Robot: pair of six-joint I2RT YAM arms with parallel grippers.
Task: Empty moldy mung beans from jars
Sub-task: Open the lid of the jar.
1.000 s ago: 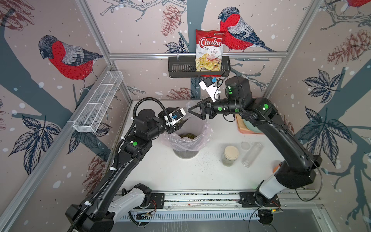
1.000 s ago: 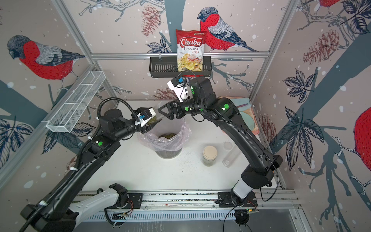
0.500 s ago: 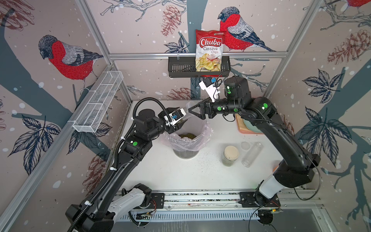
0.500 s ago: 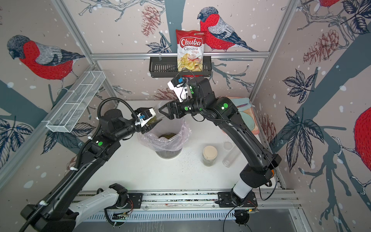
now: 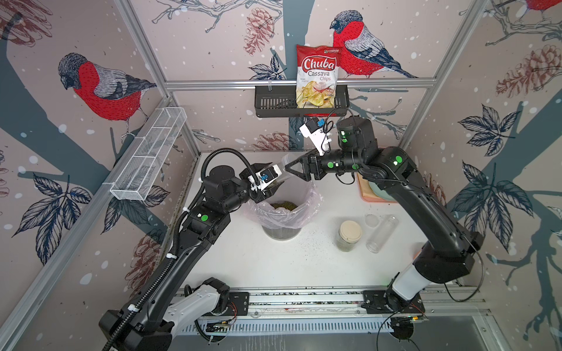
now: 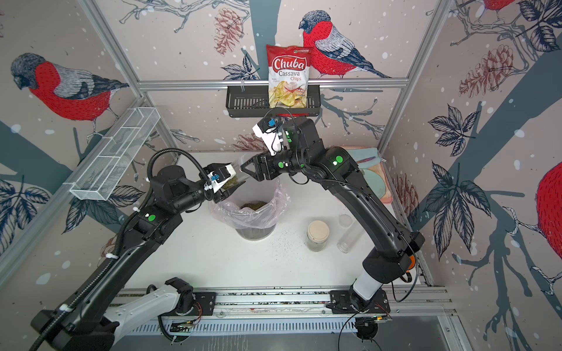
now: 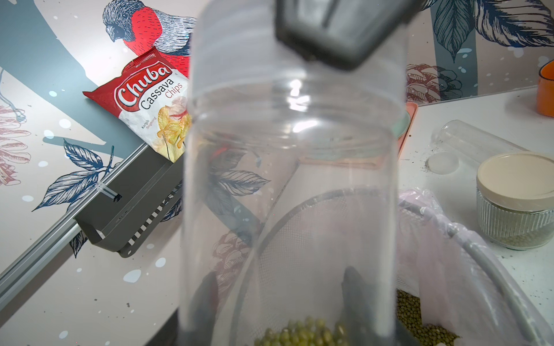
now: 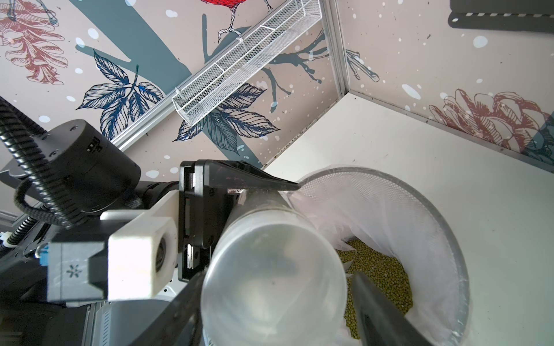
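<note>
Jar (image 7: 293, 194): likely light, slick; you held its body above the bin (image 5: 307, 209).
Left gripper (image 5: 269, 182): clamped on it.
Right gripper (image 5: 292, 169): unclear.

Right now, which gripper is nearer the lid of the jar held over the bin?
Right. The right gripper has its jaws flanking the lid; the left gripper grips the jar at the opposite end, where mung beans sit.
</note>
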